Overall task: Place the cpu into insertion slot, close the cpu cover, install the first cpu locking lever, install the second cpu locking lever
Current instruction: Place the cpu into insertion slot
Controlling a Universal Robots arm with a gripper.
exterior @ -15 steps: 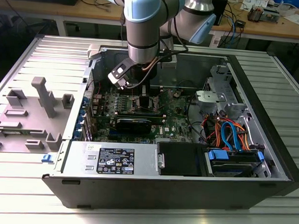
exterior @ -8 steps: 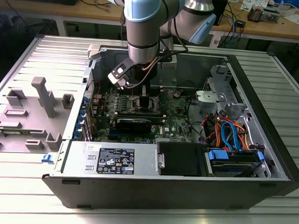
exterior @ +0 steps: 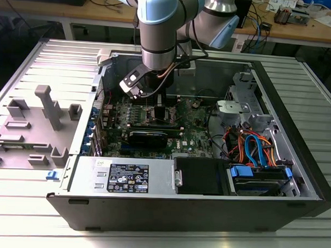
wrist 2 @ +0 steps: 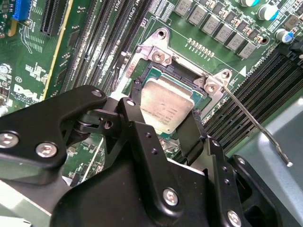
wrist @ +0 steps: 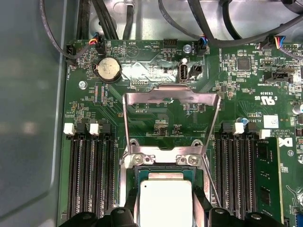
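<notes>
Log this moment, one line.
hand: shut on cpu | cpu: at slot, seating unclear | cover: open | lever: unlatched, raised

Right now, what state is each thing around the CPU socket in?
tool: shut on the cpu
cpu: gripped by two edges at the insertion slot, seating unclear
insertion slot: uncovered
cpu cover: swung open on its hinge
locking lever: unlatched, sticking out from the socket
</notes>
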